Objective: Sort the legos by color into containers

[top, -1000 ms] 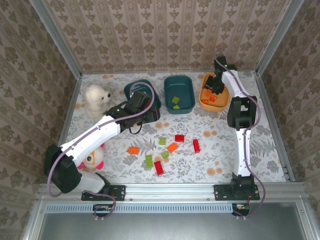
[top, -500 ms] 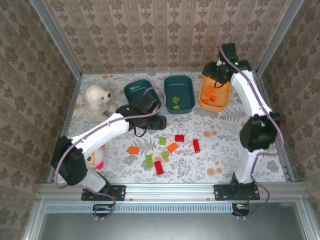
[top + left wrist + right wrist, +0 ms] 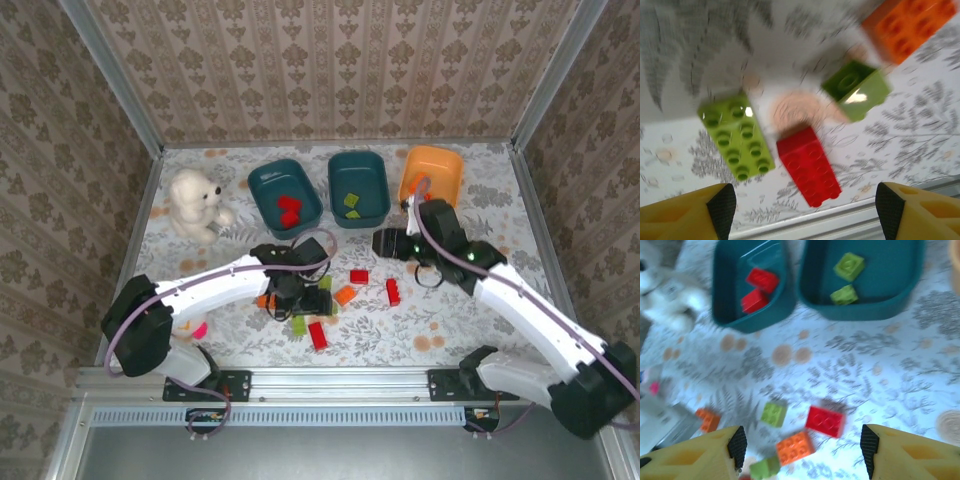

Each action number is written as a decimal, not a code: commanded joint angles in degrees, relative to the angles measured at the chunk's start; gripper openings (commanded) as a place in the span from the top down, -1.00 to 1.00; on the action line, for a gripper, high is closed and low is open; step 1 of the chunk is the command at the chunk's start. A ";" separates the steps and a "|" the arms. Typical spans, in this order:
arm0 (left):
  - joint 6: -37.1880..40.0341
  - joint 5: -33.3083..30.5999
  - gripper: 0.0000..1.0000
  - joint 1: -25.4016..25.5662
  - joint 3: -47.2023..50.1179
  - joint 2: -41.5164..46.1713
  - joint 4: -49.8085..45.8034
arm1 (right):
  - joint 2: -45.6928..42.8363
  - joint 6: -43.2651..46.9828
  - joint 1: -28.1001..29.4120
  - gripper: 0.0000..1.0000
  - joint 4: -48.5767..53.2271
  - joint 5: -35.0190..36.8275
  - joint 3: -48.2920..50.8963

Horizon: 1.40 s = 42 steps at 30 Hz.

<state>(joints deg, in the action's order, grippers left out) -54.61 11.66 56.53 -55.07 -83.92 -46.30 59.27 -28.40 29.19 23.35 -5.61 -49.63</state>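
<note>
Legos (image 3: pixel 358 276): 2 red in teal bin A (image 3: pixel 270 183), 11 o'clock; 2 green in teal bin B (image 3: pixel 362 177), 12; orange bin (image 3: pixel 432 170), 1, contents unclear. Several loose mid-table, unsorted. Left gripper (image 3: pixel 805 205), right gripper (image 3: pixel 802 445): wide, empty.

glossy plastic legos (image 3: pixel 736 140); smooth plastic bins (image 3: pixel 365 178); fluffy plush bear (image 3: pixel 195 200).

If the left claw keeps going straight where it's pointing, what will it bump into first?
Probably the red brick: it lies straight ahead of the open left gripper, midway between its fingers. The long green brick sits off to one side. I can't tell how far away the red one is.
</note>
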 commanded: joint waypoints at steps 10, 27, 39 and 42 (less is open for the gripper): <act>-27.08 -0.65 -0.50 10.29 1.33 -5.85 7.04 | -10.12 1.94 0.97 -0.34 -4.57 -3.68 6.85; -25.01 -5.34 0.38 11.50 -3.23 -13.21 2.72 | -11.94 1.03 0.87 -0.35 -2.33 -3.75 5.90; -9.29 -18.14 0.49 0.68 -25.02 -6.53 -17.33 | -8.50 3.08 0.17 -0.39 1.26 1.11 -4.59; -3.08 -17.16 0.49 -6.86 -28.35 -6.29 -15.05 | -6.35 2.98 0.03 -0.38 0.84 0.89 -7.48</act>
<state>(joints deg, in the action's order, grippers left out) -65.89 -2.70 54.46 -81.10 -91.31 -57.63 51.51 -26.68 29.61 22.96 -6.26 -54.11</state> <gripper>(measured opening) 0.328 0.693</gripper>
